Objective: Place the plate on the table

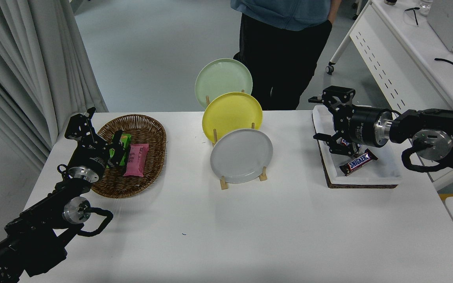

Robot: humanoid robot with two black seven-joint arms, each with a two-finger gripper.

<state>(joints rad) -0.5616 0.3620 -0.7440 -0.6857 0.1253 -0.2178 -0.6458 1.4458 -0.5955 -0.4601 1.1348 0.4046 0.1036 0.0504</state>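
The light-grey plate [241, 155] stands upright in the front slot of a wooden rack [223, 183] near the middle of the white table [250, 236]. Behind it in the same rack stand a yellow plate [232, 114] and a pale green plate [223, 80]. My right gripper [316, 118] hangs open over the left edge of the white tray, well to the right of the grey plate, fingers pointing left and holding nothing. My left gripper [102, 131] is parked over the wicker basket at the left, open.
A wicker basket [148, 129] at the left holds a pink and a green snack pack. A white tray [383, 173] at the right holds chocolate bars [358, 162]. A person [285, 51] stands at the far side. A white perforated desk [399, 51] lies at the top right.
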